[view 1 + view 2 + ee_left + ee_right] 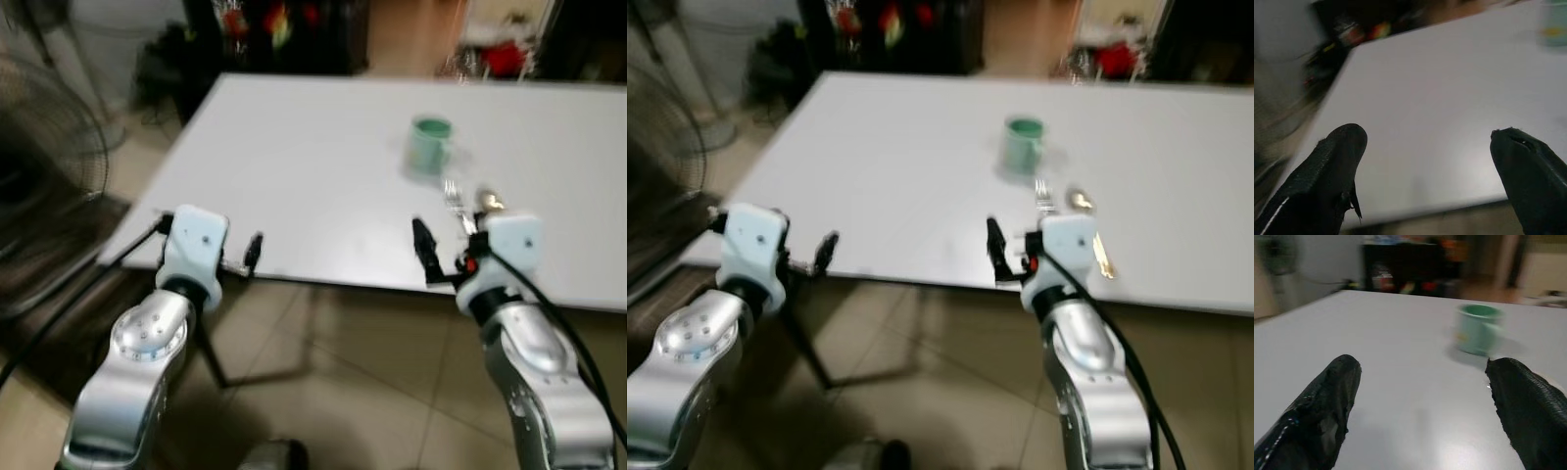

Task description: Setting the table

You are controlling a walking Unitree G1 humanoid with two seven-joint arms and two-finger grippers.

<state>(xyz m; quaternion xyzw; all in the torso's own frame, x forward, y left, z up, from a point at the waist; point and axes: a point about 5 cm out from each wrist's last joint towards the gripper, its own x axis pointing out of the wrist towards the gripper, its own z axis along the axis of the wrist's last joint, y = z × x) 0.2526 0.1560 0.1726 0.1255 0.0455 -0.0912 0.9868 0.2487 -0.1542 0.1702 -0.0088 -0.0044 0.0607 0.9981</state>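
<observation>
A pale green mug (429,147) stands on the white table (294,166), right of its middle. Just nearer than the mug lie a silver fork (453,201) and a gold-toned spoon (487,203), side by side. My right gripper (1422,363) is open at the table's near edge and holds nothing. The mug (1478,329) stands beyond it, and one black finger (423,251) is left of the cutlery. My left gripper (1427,134) is open and holds nothing, near the table's front left corner, with a finger (253,251) at the edge.
A large standing fan (39,176) is close on the left. Dark shelving (284,29) with coloured items lines the far side, and something red (505,59) sits at the back right. Tiled floor (353,362) and a table leg (211,357) lie below the near edge.
</observation>
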